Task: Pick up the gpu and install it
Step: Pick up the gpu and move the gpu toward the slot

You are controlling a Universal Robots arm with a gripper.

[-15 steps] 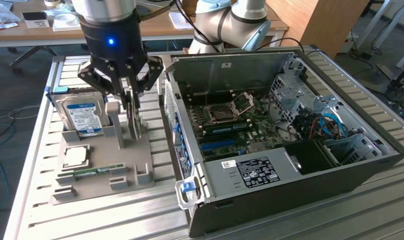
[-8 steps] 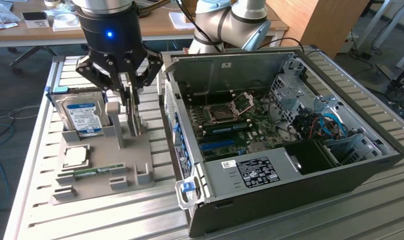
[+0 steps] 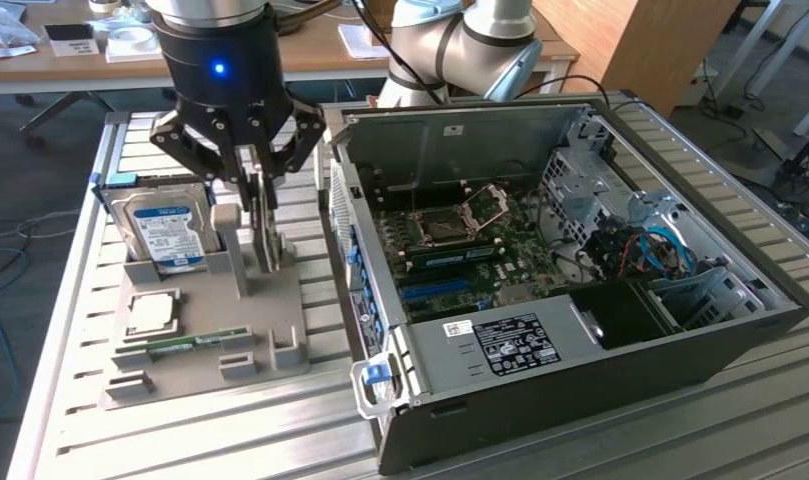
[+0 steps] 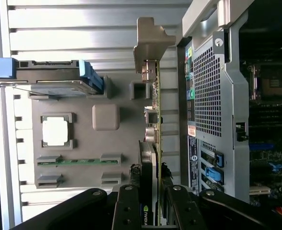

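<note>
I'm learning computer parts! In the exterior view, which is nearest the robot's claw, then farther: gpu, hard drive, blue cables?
1. gpu: clamped in the gripper, hanging above the grey holder.
2. hard drive: next to it, exterior view's left.
3. blue cables: inside the case, far exterior view's right.

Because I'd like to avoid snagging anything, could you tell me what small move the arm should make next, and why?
Probably a short, straight lift. The pincer looks closed on the gpu, which hangs on edge above the gray holder, with the open computer case close beside it, so moving sideways first could jam the card.
</note>
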